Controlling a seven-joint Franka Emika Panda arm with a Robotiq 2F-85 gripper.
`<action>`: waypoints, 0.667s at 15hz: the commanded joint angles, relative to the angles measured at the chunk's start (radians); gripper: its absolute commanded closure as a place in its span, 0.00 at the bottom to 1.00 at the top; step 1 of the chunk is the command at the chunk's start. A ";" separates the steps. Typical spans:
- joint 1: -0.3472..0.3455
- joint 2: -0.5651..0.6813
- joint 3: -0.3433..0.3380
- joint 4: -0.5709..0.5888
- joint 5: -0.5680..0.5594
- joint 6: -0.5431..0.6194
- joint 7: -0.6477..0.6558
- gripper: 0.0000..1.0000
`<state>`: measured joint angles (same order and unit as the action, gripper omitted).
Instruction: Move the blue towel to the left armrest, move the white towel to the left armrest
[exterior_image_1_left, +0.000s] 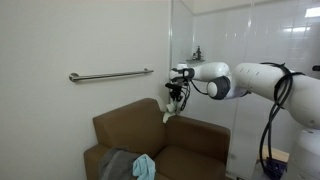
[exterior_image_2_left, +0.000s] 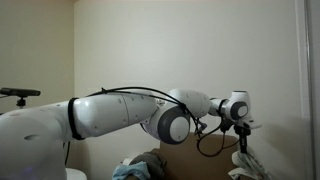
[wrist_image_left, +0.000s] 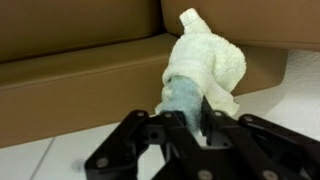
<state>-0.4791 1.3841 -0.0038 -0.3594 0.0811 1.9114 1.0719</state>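
My gripper (exterior_image_1_left: 177, 98) is shut on the white towel (exterior_image_1_left: 169, 113) and holds it in the air above the brown armchair's (exterior_image_1_left: 130, 125) back corner. In the wrist view the white towel (wrist_image_left: 208, 60) hangs bunched between my fingers (wrist_image_left: 188, 120), and the pinched part looks bluish grey. In an exterior view the gripper (exterior_image_2_left: 240, 133) points down with the towel (exterior_image_2_left: 251, 160) dangling below it. The blue towel (exterior_image_1_left: 144, 166) lies crumpled on the chair's near armrest; it also shows at the bottom of an exterior view (exterior_image_2_left: 130, 171).
A metal grab bar (exterior_image_1_left: 110, 75) is fixed to the wall above the chair. A grey cloth (exterior_image_1_left: 118, 165) lies beside the blue towel. A glass partition (exterior_image_1_left: 200, 40) and tiled wall stand behind the arm. The chair's other armrest (exterior_image_1_left: 197, 136) lies under the gripper.
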 joint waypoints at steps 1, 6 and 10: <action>-0.016 -0.031 -0.019 0.002 0.022 0.068 -0.013 0.96; -0.009 -0.029 -0.030 -0.009 0.016 0.071 -0.003 0.97; -0.027 0.039 0.000 -0.038 0.043 -0.020 -0.082 0.96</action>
<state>-0.4899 1.3768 -0.0233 -0.3748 0.0824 1.9513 1.0709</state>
